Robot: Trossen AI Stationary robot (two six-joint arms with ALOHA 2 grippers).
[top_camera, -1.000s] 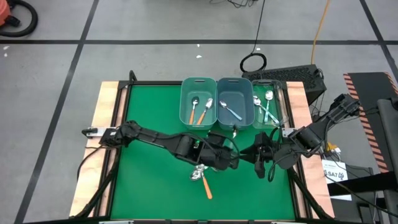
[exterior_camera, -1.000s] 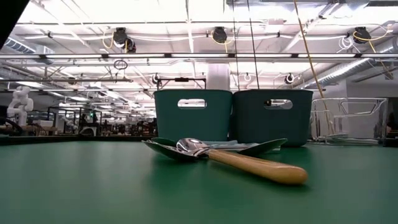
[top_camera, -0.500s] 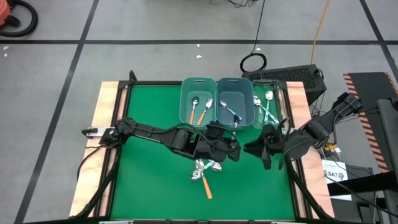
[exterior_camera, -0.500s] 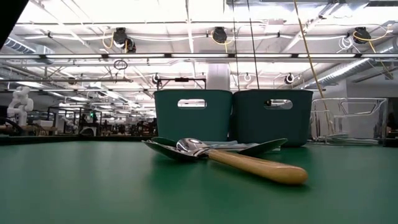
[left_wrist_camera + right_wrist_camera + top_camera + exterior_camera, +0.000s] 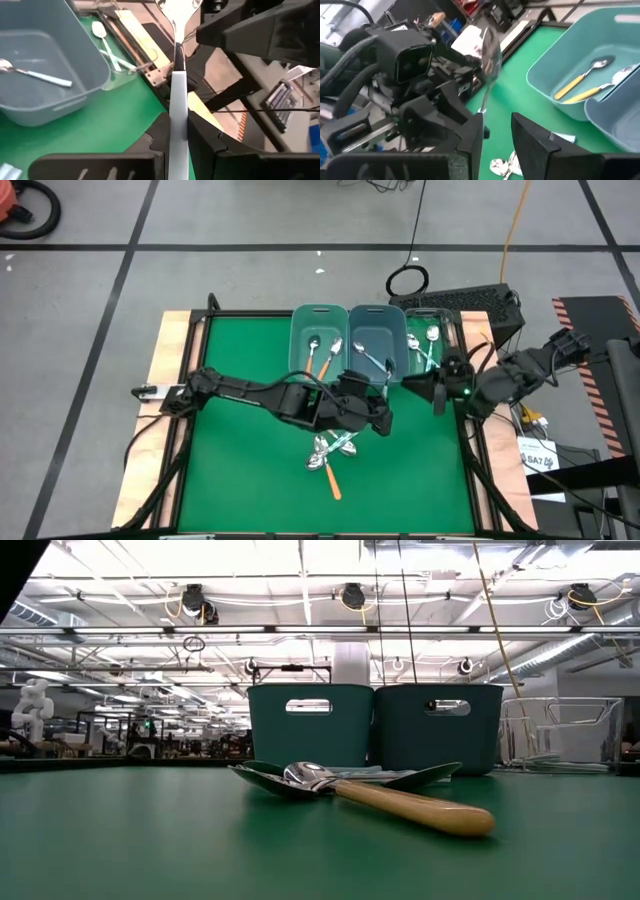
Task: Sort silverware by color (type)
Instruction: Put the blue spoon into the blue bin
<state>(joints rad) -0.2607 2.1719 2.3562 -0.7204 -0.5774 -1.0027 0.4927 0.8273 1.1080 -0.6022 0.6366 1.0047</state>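
My left gripper (image 5: 382,418) (image 5: 179,120) is over the middle of the green table, shut on a spoon with a light-blue handle (image 5: 178,60). The spoon's shiny bowl (image 5: 489,42) sticks out ahead of the fingers, toward my right arm. My right gripper (image 5: 438,387) (image 5: 496,120) hangs open near the table's right edge, facing the left one, with nothing between its fingers. A pile of spoons (image 5: 328,450) (image 5: 330,778) lies on the table below my left gripper, one with an orange handle (image 5: 420,808). My left gripper pinches the spoon's light-blue handle (image 5: 178,87) between its two fingers. The handle runs along the fingers and out past their tips. The spoon is lifted clear of the table, bowl end forward and tilted up.
Three bins stand in a row at the far edge. The left teal bin (image 5: 300,352) holds two orange-handled spoons. The middle bin (image 5: 377,330) (image 5: 75,95) holds a light-blue-handled spoon (image 5: 35,74). A clear bin (image 5: 447,340) on the right holds teal-handled spoons.
My right gripper has drawn back toward the table's far right and risen, turning as it went. My left gripper has shifted a little toward the right with the spoon and tipped its front end up. Neither gripper has opened or shut.
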